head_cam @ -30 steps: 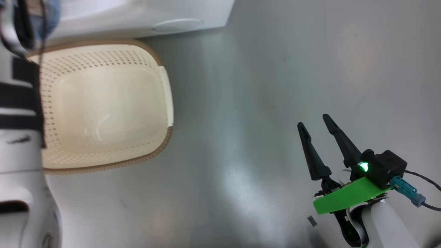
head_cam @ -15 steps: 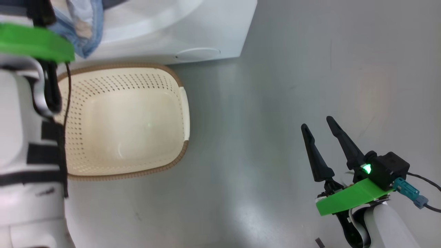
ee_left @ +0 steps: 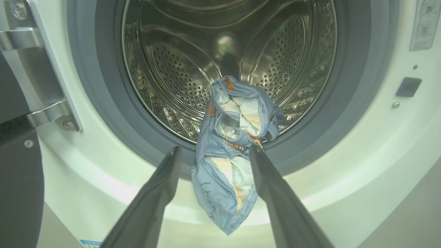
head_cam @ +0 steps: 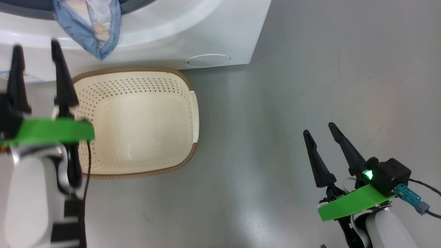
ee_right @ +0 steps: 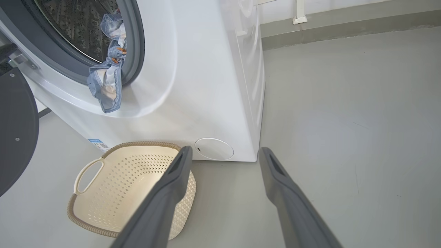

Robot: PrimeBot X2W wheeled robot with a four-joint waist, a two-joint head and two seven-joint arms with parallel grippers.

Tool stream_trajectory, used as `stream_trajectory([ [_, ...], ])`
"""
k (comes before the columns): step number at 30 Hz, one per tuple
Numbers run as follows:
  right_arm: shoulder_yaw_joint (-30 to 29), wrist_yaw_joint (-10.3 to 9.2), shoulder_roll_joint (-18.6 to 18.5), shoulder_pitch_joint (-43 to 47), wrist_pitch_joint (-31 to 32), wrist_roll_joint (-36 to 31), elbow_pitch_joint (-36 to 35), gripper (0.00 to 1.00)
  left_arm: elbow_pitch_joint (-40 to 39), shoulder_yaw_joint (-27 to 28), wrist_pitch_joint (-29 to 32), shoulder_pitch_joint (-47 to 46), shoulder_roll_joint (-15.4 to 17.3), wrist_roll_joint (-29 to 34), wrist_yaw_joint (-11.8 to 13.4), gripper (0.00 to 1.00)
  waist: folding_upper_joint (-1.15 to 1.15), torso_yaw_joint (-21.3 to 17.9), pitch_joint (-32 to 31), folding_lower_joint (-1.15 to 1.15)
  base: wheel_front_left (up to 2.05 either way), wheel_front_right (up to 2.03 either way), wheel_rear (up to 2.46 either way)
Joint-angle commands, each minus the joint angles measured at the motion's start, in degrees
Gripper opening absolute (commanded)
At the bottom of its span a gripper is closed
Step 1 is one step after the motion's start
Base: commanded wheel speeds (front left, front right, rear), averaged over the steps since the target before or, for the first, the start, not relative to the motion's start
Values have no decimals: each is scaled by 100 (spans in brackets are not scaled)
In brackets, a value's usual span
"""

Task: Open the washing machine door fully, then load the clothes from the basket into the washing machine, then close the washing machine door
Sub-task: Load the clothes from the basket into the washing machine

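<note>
The washing machine (head_cam: 206, 31) stands with its door (ee_right: 15, 131) swung open to the left. The light-blue clothes (ee_left: 227, 155) hang in a bunch over the grey ring (ee_left: 103, 113) at the mouth of the steel drum (ee_left: 179, 79), partly inside and partly dangling down the white front. My left gripper (head_cam: 35, 46) is open, a little short of the clothes (head_cam: 86, 31) and holding nothing. On the floor below the opening sits the cream basket (head_cam: 144, 124), with nothing in it. My right gripper (head_cam: 319, 129) is open and holds nothing, over bare floor to the right of the basket (ee_right: 131, 186).
The door's metal hinge (ee_left: 38, 69) and black edge (ee_left: 17, 186) are close on the left of my left gripper (ee_left: 214, 148). A round white flap (ee_right: 213, 148) sits low on the machine front. Grey floor (head_cam: 275, 86) stretches to the right, with a wall skirting (ee_right: 344, 20) behind.
The head camera has shifted, so the basket and machine sit lower and further right. My left gripper has drawn back from the drum mouth. The right gripper has risen a little.
</note>
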Motion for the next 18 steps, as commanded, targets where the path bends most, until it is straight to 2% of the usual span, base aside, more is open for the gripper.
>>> stream_trajectory([
  [1,139,9,10,118,-27,-50,-153,100,-275,200,-5,274,155,-24,61,100,0,-3,8,0,0,0,0],
  [9,88,9,-52,106,-27,-52,-205,100,-996,344,-5,1427,106,-61,246,100,0,20,94,0,0,0,0],
  [13,68,9,-59,96,-27,-64,-218,100,-1208,257,-5,1809,98,-66,321,100,0,42,119,0,0,0,0],
  [18,72,9,-53,84,-27,-71,-227,100,-1414,13,-5,2221,96,-264,529,100,0,57,139,0,0,0,0],
])
